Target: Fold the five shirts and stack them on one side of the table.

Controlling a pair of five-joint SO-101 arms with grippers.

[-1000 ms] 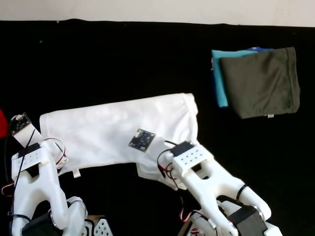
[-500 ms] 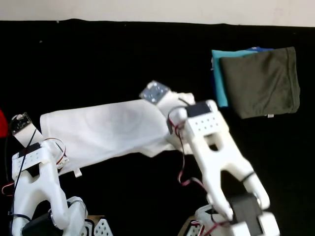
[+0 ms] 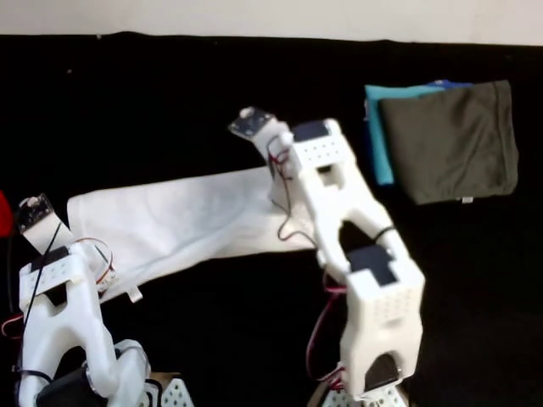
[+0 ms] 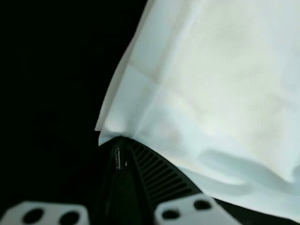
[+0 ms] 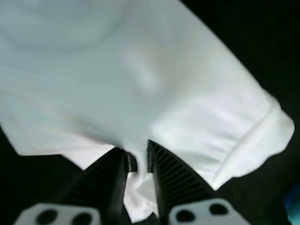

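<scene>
- Two claws hold one white shirt, stretched between them.
- A corner sits pinched in left claw.
- Bunched fabric fills narrow right claw.
- Other folded shirts lie well apart from right claw.

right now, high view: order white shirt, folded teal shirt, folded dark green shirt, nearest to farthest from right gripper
1. white shirt, held in the right gripper
2. teal shirt, far right, its edge showing
3. dark green shirt, stacked on it, farther right
</scene>
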